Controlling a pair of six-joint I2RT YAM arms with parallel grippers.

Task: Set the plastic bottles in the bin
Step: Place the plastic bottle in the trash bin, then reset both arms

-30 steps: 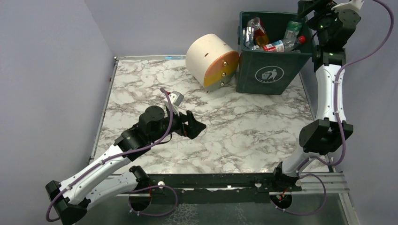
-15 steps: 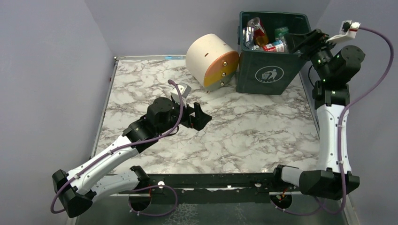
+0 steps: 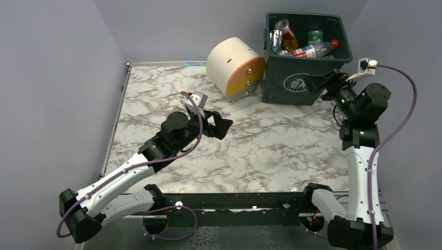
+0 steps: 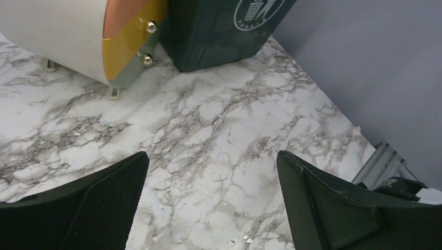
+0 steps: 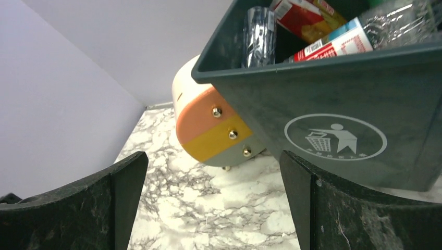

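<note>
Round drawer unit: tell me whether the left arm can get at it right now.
Probably yes. The left end effector is open, empty and faces the drawer unit, with only bare marble table between them.

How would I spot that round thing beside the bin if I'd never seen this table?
Look to the far end of the marble table, where a dark green bin stands. Just left of it sits a cream drum-shaped drawer unit; its orange, yellow and grey front with brass knobs is unlike anything nearby.
</note>
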